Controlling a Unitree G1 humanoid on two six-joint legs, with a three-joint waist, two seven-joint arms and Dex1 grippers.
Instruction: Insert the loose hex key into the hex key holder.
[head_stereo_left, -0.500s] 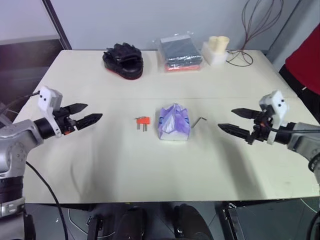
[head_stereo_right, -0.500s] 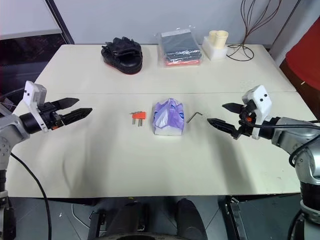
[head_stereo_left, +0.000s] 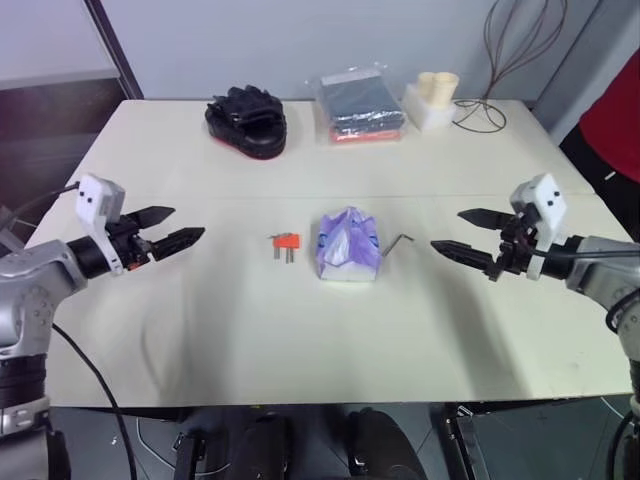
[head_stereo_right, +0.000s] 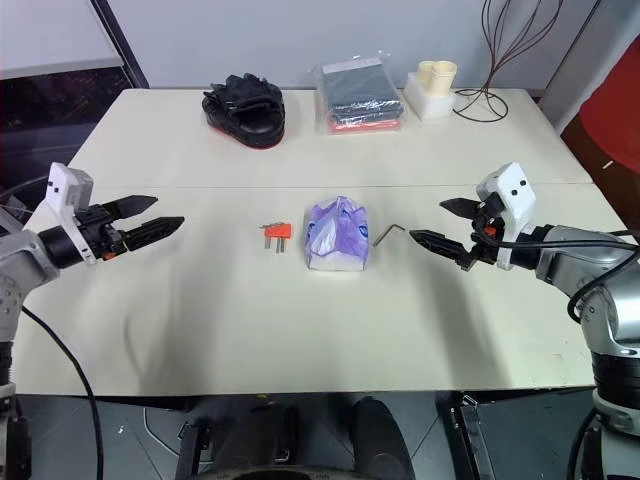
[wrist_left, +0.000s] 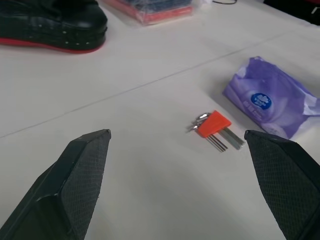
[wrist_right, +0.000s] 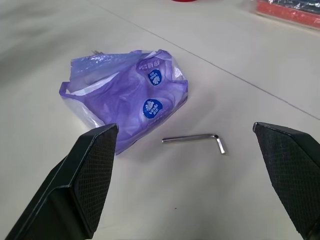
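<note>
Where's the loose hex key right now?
The loose hex key lies on the table, between the purple packet and the right claw.

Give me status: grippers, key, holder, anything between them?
Left gripper and right gripper open, empty. Loose hex key untouched on table. Purple packet lies between it and hex key holder.

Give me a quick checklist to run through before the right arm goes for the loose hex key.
1. Right tool open and empty: ok.
2. Loose hex key lying flat on the table, nothing on top of it: ok.
3. Key clear of the purple packet: ok, close beside it but apart.
4. Path from right tool to key unobstructed: ok.
5. Hex key holder in sight, on the packet's far side from the key: ok.
6. Left tool open, free to steady the holder: ok.
</note>
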